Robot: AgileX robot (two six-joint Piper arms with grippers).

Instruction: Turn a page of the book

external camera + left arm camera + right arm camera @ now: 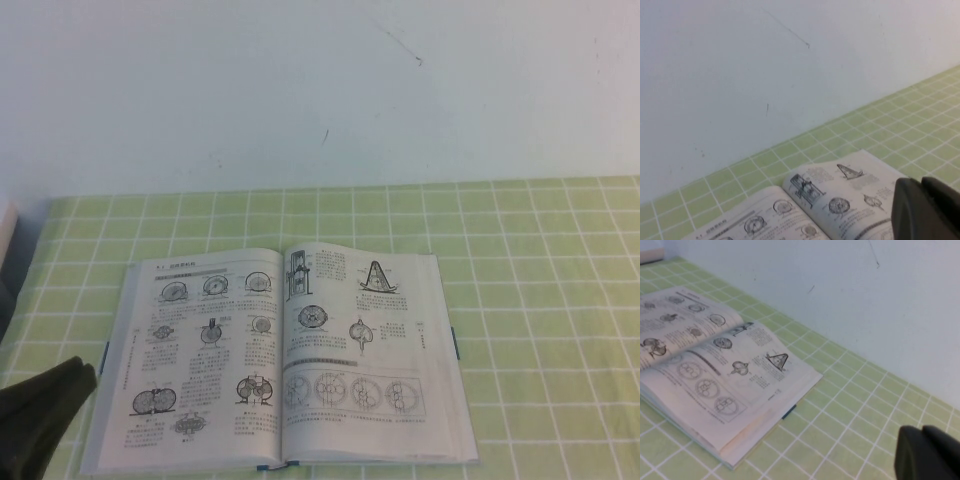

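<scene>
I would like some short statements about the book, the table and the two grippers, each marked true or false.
1. The book lies open on the table. True.
2. The tablecloth is plain blue. False: it is green with white grid lines.
3. The right gripper holds a page. False: it is shut on nothing, off the book's right side.
4. The left gripper is beside the book's left edge. True.
5. The pages show machine drawings. True.
</scene>
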